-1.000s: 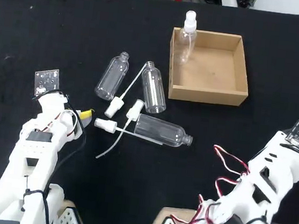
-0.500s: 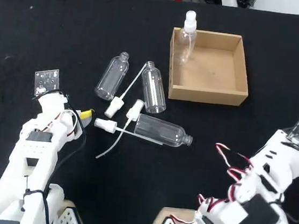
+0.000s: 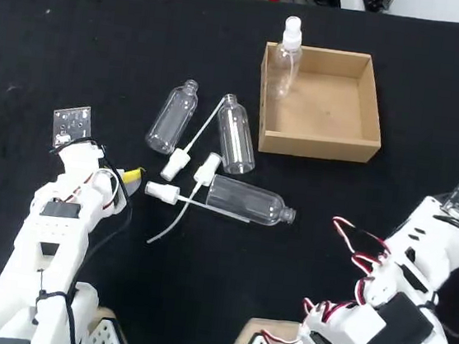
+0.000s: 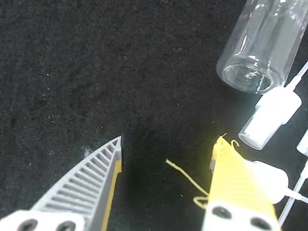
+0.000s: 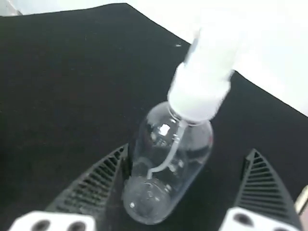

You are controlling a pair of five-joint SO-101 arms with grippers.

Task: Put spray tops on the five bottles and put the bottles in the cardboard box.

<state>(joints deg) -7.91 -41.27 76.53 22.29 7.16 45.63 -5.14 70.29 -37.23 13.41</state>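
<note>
Left gripper (image 4: 170,139) released above table (image 4: 72,57); right gripper (image 5: 188,149) spread wide, straddling capped bottle (image 5: 163,159).

Table cover (image 3: 80,30): black cloth, matt, short rough nap, flecked with pale lint.
Bottles (image 3: 172,116): clear plastic, smooth, glossy, bright highlights on the walls.
Spray tops (image 3: 176,164): white plastic, smooth, soft sheen; their tubes (image 3: 176,220) thin, translucent plastic.
Box (image 3: 320,142): brown cardboard, matt, dry-looking.
Arms (image 3: 47,243): white plastic, matt.
Left gripper (image 4: 170,139): one grey and one yellow plastic finger, both ridged.
Right gripper (image 5: 188,150): black plastic, ridged, matt.
</note>
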